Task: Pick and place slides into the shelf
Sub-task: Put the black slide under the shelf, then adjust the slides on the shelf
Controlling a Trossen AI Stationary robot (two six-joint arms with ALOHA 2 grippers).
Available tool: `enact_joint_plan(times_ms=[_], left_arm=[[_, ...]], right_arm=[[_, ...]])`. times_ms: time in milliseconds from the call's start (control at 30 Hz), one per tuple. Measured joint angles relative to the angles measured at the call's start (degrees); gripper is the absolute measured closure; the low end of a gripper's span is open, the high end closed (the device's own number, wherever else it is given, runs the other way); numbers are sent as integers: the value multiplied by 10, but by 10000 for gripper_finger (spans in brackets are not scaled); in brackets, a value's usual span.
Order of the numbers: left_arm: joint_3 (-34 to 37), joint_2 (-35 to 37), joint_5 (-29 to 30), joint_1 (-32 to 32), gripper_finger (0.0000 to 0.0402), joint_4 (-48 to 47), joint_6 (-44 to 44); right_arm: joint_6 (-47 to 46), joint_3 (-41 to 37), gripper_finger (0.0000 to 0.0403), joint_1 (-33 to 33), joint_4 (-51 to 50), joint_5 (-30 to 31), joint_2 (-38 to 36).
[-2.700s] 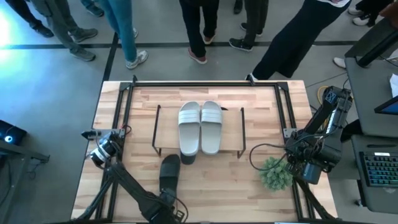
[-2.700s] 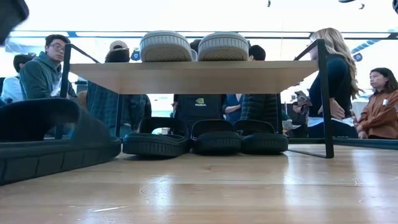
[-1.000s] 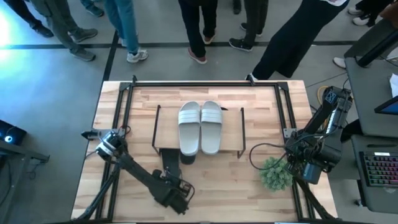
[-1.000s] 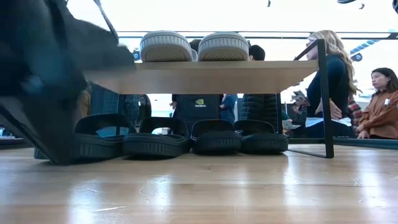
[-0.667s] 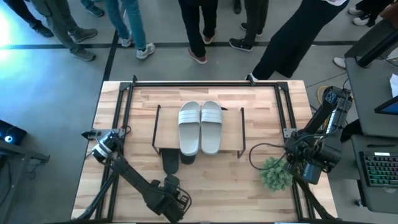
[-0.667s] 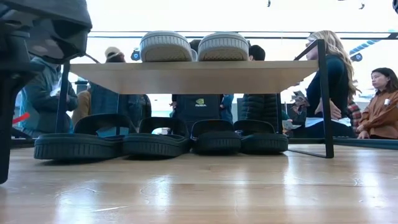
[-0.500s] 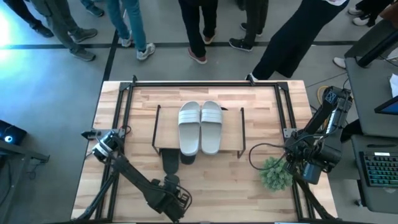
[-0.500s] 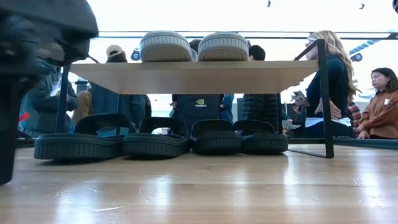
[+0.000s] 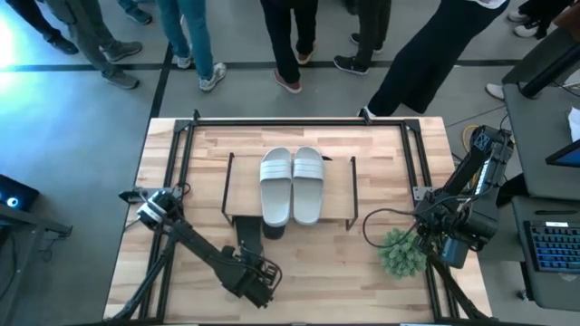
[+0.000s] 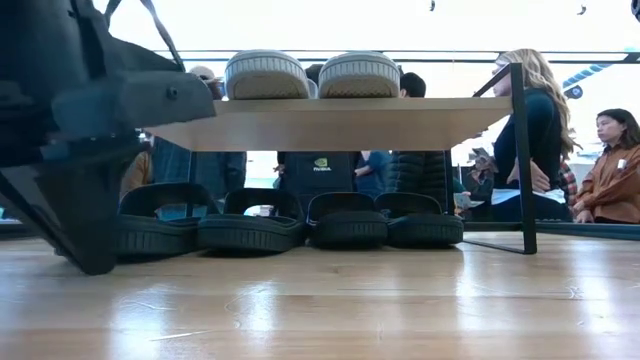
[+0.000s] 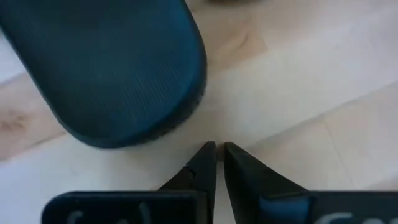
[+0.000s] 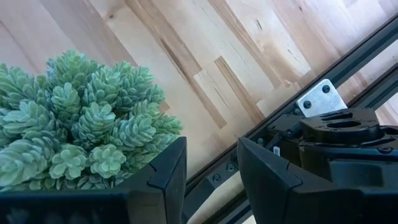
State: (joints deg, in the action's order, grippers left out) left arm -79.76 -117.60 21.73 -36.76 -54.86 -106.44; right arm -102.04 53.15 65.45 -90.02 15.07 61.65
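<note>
L gripper (image 11: 216, 149) low over table (image 9: 362, 272), near front edge, just behind heel of the leftmost black slide (image 11: 109, 68); fingertips nearly touching each other, pinched closed, nothing between them, not touching the slide. In high view L gripper (image 9: 256, 283) sits at end of arm stretched diagonally from L base, just in front of shelf (image 9: 240, 186). In low view same arm fills the left foreground as big dark blur, covering part of shelf's left leg.

Shelf mid-table, light-wood top on thin black wire legs. Two pale grey-white slides (image 9: 291, 186) side by side on top board, touching, toes toward far side; seen also in low view (image 10: 311, 73), ribbed straps up. Under the board, four black slides in a row (image 10: 300, 222) on table, heels toward cam, packed side by side, neighbours touching. Leftmost black slide (image 9: 247, 237) pokes out from under board's front-left corner in high view; another heel (image 9: 274, 230) peeks out beside it. All six on/under shelf.

R gripper (image 12: 211, 168) parked at table's right edge, near front-right, above metal frame rail; fingers partly apart, nothing held. Small green succulent plant (image 9: 400, 251) just beside it on table, close to L finger in wrist view (image 12: 81, 124), not gripped.

People standing beyond far side of table.
</note>
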Motion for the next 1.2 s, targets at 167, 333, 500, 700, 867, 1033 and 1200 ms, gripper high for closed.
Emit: enact_joint_plan(times_ms=[167, 333, 500, 700, 867, 1033, 1200], left_arm=[[6, -2, 36, 8, 385, -24, 11], [9, -4, 66, 19, 385, -39, 18], [17, -4, 93, 28, 385, -37, 24], [26, -4, 105, 33, 385, -34, 26], [27, 1, 97, 33, 385, -32, 24], [10, 32, 102, 23, 385, -37, 31], [4, 50, 106, 17, 385, -20, 37]], right_arm=[[-6, 0, 268, 0, 0, 0, 0], [-15, 0, 268, 0, 0, 0, 0], [-15, 0, 268, 0, 0, 0, 0], [-15, 0, 268, 0, 0, -1, 0], [-15, 0, 268, 0, 0, -5, 0], [-15, 0, 268, 0, 0, -5, 0], [-15, 0, 268, 0, 0, -5, 0]])
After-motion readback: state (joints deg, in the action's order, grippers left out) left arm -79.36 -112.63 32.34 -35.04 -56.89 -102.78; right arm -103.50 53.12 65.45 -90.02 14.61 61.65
